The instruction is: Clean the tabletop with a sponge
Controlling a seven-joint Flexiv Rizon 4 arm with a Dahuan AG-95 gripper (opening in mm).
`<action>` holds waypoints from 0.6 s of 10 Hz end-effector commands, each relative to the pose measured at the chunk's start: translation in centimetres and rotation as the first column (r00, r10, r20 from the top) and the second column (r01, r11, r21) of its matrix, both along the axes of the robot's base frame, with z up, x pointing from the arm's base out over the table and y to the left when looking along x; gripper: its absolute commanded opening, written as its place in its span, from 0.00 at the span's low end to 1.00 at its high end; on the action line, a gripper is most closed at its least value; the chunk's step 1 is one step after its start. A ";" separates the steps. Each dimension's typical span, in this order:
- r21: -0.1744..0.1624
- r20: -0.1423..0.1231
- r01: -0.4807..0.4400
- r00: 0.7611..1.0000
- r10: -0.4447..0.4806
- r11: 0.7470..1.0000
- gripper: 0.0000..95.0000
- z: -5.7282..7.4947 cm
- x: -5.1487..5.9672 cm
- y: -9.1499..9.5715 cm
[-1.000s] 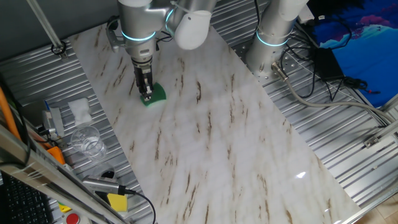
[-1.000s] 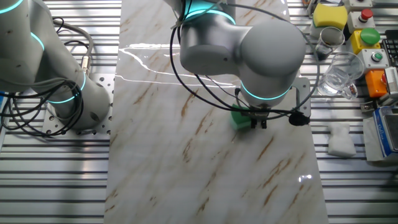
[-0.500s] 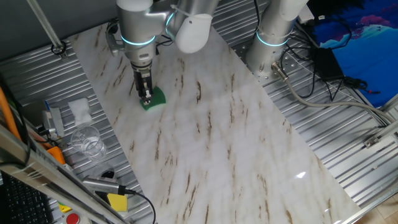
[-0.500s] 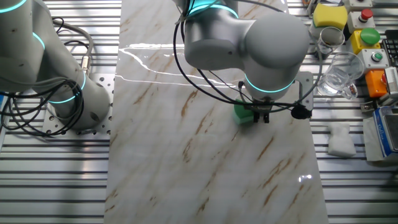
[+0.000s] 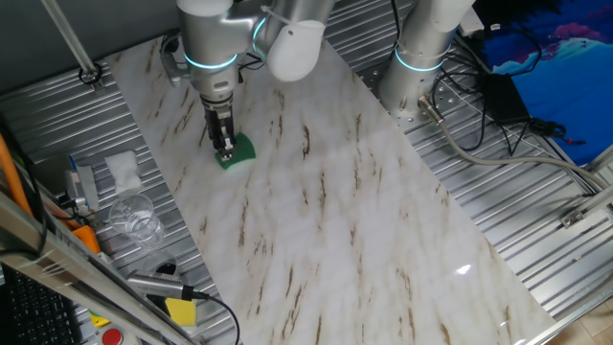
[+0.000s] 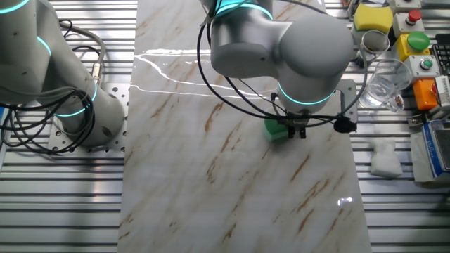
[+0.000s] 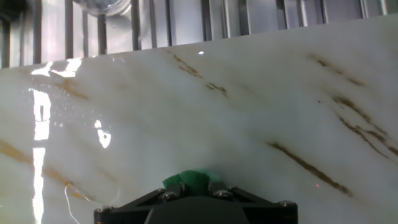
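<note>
The green sponge [image 5: 238,150] lies pressed flat on the white marble-look tabletop [image 5: 326,201], near its far left part. My gripper [image 5: 226,150] points straight down and is shut on the sponge. In the other fixed view the sponge [image 6: 275,129] shows beside the gripper [image 6: 295,133], near the slab's right edge. In the hand view a green bit of the sponge [image 7: 194,181] shows between the fingers, with the tabletop [image 7: 236,118] beyond.
Left of the slab on the ribbed metal are a white crumpled tissue [image 5: 124,170], a clear glass [image 5: 133,218] and a yellow block [image 5: 180,310]. A second arm's base [image 5: 421,57] stands at the slab's far right, with cables [image 5: 479,134].
My gripper and the sponge have slid a little toward the slab's edge beside the glass and tissue over the last second.
</note>
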State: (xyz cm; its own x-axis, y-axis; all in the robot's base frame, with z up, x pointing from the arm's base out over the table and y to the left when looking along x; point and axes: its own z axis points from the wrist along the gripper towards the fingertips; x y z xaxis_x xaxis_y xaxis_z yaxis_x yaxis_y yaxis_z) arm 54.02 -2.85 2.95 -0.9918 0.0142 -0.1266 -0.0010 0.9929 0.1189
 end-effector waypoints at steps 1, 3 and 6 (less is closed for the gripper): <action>-0.006 0.004 -0.065 0.998 0.065 0.998 0.40 0.0 0.0 0.0; -0.013 0.009 -0.108 0.994 0.108 0.994 0.80 0.0 0.0 0.0; -0.016 0.024 -0.169 0.985 0.170 0.985 0.80 0.0 0.0 0.0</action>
